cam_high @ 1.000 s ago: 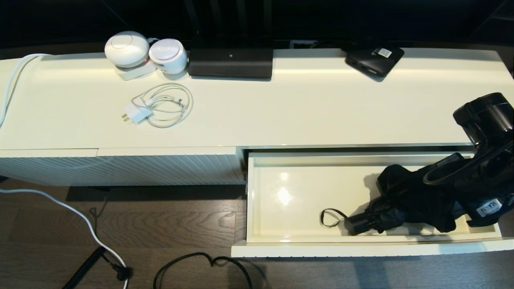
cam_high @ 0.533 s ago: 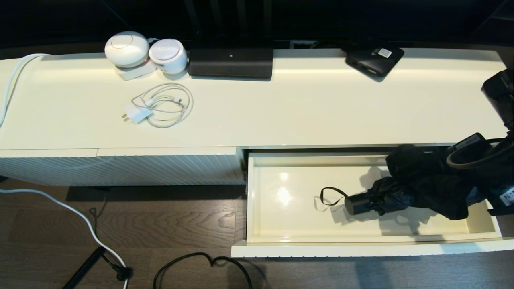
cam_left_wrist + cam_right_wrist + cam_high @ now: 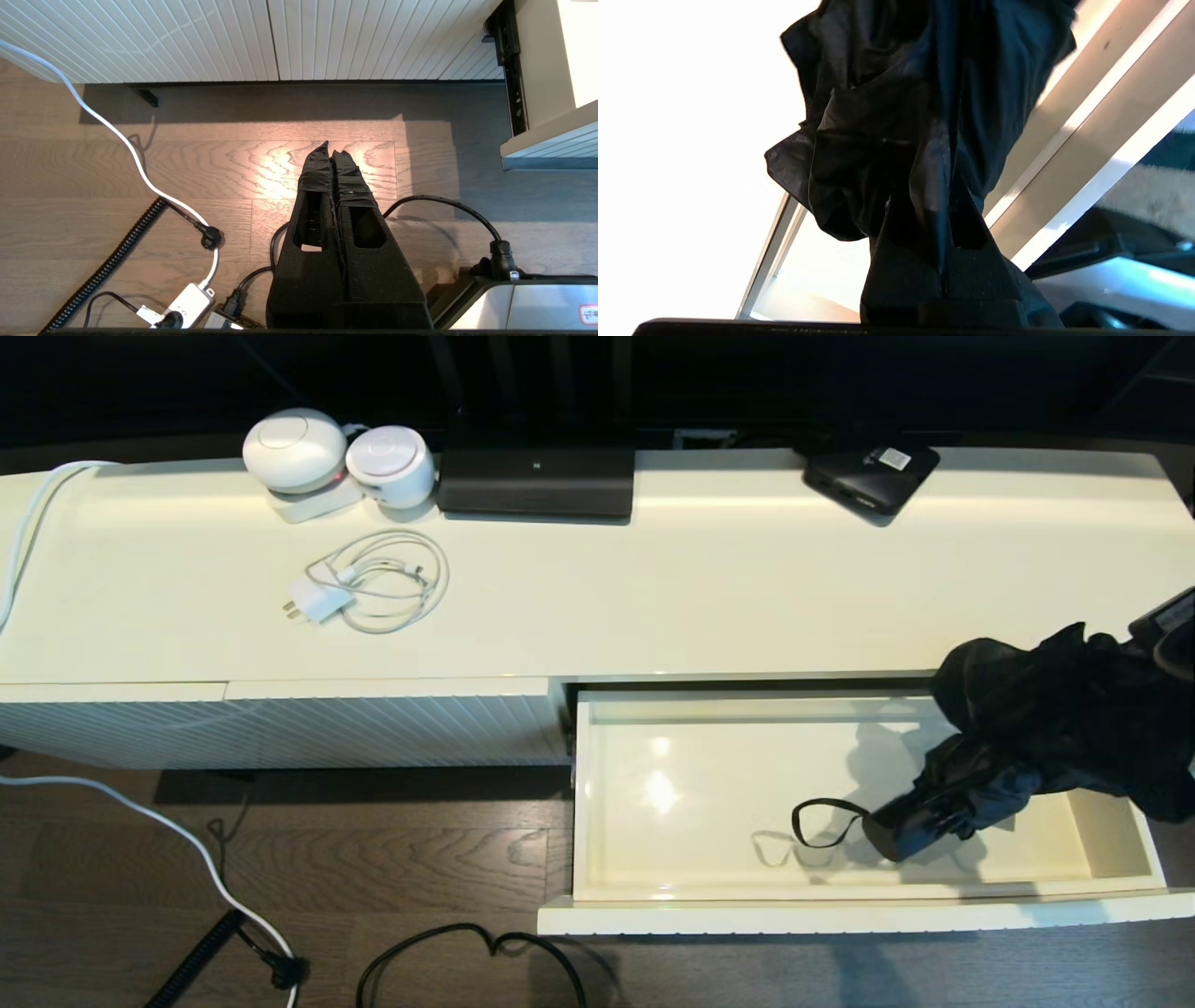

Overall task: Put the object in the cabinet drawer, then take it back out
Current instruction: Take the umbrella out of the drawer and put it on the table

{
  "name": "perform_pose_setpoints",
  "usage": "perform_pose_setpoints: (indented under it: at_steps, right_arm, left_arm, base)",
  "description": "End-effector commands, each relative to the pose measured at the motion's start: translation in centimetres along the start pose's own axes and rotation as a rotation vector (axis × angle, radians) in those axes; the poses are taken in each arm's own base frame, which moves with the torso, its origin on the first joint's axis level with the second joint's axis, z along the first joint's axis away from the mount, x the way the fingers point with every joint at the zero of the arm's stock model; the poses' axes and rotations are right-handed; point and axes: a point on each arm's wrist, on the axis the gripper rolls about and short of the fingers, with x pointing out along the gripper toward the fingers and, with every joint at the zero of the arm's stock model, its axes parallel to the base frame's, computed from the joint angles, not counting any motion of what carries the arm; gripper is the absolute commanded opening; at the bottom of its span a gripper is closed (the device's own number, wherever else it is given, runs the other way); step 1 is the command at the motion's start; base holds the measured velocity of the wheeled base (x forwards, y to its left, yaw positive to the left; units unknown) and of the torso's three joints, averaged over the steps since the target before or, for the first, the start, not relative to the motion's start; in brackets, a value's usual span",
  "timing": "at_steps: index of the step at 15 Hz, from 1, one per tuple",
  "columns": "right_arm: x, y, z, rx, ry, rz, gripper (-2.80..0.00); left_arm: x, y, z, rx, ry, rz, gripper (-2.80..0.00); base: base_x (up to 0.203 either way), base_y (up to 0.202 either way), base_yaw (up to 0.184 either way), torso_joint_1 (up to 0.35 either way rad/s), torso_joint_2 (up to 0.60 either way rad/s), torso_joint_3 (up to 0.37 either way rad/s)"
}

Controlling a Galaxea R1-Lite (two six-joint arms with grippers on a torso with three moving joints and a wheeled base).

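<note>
From the head view, the black folding umbrella with wrinkly fabric (image 3: 1046, 709) hangs tilted above the right end of the open cream-white glossy drawer (image 3: 747, 896), handle low; a coiled white charger cable (image 3: 373, 581) and flat black box (image 3: 870, 474) lie well apart on the cream tabletop (image 3: 700, 588). The left wrist view shows the left pincer (image 3: 332, 148) closed and empty over the wooden floor (image 3: 140, 177). The right wrist view shows the right pincer (image 3: 943, 186) clamped on umbrella fabric.

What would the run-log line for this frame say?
phase: take-out | right gripper: shut on umbrella, raised over open drawer | handle end hanging low | left gripper: shut, parked above floor
</note>
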Motion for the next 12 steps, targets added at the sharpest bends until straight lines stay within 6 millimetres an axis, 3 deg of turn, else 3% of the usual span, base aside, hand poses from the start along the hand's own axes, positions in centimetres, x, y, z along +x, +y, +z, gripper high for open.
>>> perform_pose_setpoints:
  at_steps: [1, 8, 12]
  right_arm:
    - [-2.0, -0.4, 0.7, -0.012, -0.037, 0.053, -2.80]
    - [-3.0, 3.5, 2.4, 0.022, -0.087, 0.168, -2.80]
    - [-0.3, 6.4, 3.2, 0.027, -0.115, 0.158, -2.80]
  left_arm:
    - [0.0, 0.0, 0.0, 0.000, 0.000, 0.001, -2.80]
    - [0.0, 0.0, 0.0, 0.000, 0.001, 0.001, -2.80]
    - [0.0, 0.0, 0.0, 0.000, -0.001, 0.001, -2.80]
  base:
    - [0.000, 0.000, 0.000, 0.000, 0.00, 0.000]
    - [0.000, 0.000, 0.000, 0.000, 0.00, 0.000]
    - [0.000, 0.000, 0.000, 0.000, 0.00, 0.000]
